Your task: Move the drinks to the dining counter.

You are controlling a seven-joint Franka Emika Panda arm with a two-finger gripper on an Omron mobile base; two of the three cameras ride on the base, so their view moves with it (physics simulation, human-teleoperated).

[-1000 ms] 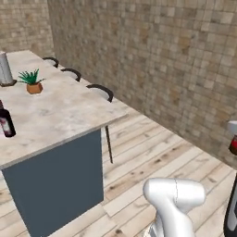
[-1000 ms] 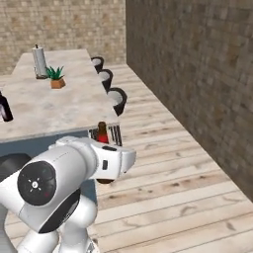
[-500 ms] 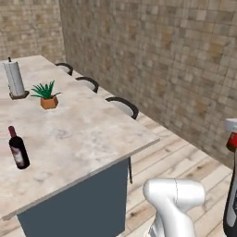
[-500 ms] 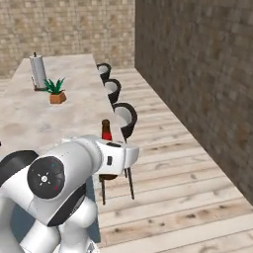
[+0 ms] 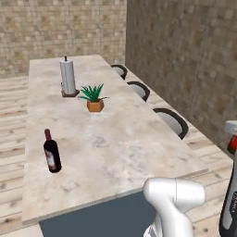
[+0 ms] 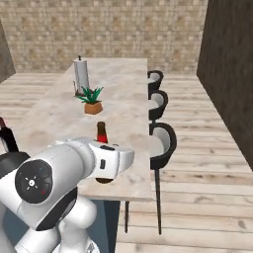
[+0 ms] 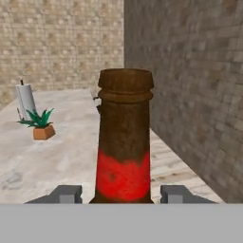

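With the dining counter now drawn much nearer, the wine bottle is seen standing on it, left of the pincer, which is clamped around the beer bottle, suggesting delivery is close.

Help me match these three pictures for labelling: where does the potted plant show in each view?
Left base view: the potted plant stands upper middle, on the dining counter.
Right base view: the plant is left of centre, upper half.
Hand view: the plant sits at the left, midway up.
Shared landmark: the paper-towel roll, just behind the plant in all three.
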